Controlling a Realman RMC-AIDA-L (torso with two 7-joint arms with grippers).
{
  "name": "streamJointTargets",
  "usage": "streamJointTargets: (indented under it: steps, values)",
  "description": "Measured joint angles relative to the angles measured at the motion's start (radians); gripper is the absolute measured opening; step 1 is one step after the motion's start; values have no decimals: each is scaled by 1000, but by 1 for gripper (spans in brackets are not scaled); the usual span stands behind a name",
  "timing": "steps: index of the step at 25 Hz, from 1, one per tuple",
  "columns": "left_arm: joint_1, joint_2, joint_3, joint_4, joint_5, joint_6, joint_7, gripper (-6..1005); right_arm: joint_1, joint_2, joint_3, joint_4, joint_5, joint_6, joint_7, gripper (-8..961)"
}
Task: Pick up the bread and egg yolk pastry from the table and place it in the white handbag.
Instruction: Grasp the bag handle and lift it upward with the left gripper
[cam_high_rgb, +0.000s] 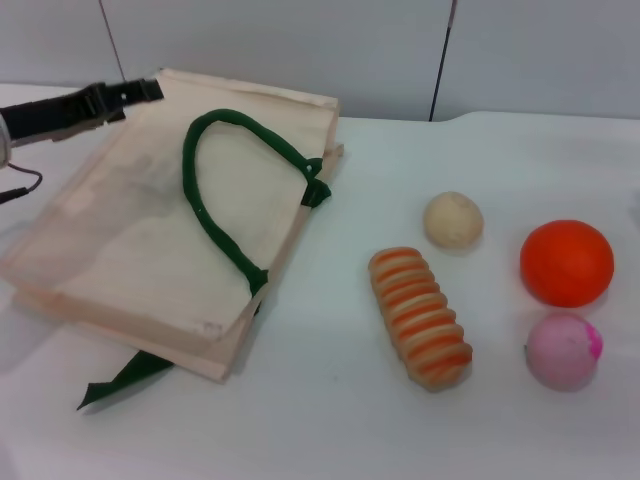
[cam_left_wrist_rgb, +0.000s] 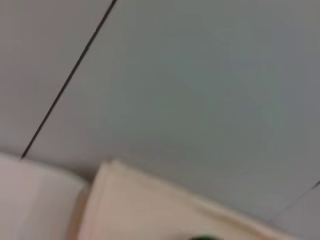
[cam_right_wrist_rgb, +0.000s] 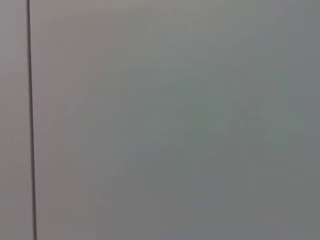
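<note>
The bread (cam_high_rgb: 420, 317), a ridged loaf striped orange and cream, lies on the white table right of centre. Just behind it sits the egg yolk pastry (cam_high_rgb: 453, 220), a small pale beige ball. The white handbag (cam_high_rgb: 150, 240) lies flat on the left, with its dark green handles (cam_high_rgb: 215, 190) looped on top. My left gripper (cam_high_rgb: 148, 91) hovers at the bag's far left corner, away from both foods. In the left wrist view only the handbag's edge (cam_left_wrist_rgb: 150, 210) shows below a grey wall. My right gripper is out of view.
An orange ball (cam_high_rgb: 566, 262) and a pink ball (cam_high_rgb: 564, 350) rest to the right of the bread. A loose green strap end (cam_high_rgb: 125, 378) sticks out from under the bag near the front. A grey panelled wall stands behind the table (cam_high_rgb: 330, 430).
</note>
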Motion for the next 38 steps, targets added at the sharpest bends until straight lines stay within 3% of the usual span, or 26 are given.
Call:
streamJointTargets:
  steps: [5,9,15,38]
  values:
    - [-81,36,8,20,247,-30,-184,811,1,0,0,-2,-2,-1,0,880]
    - [-132,46,14,10,341,-42,-214,813,2,0,0,-7,-2,-2,1,880]
    - [-175,57,66,-69,363,-30,-213,813,4,0,0,-7,2,-2,2,880]
    - [-272,57,128,-238,496,72,-300,812,17,1,0,-6,2,-2,2,879]
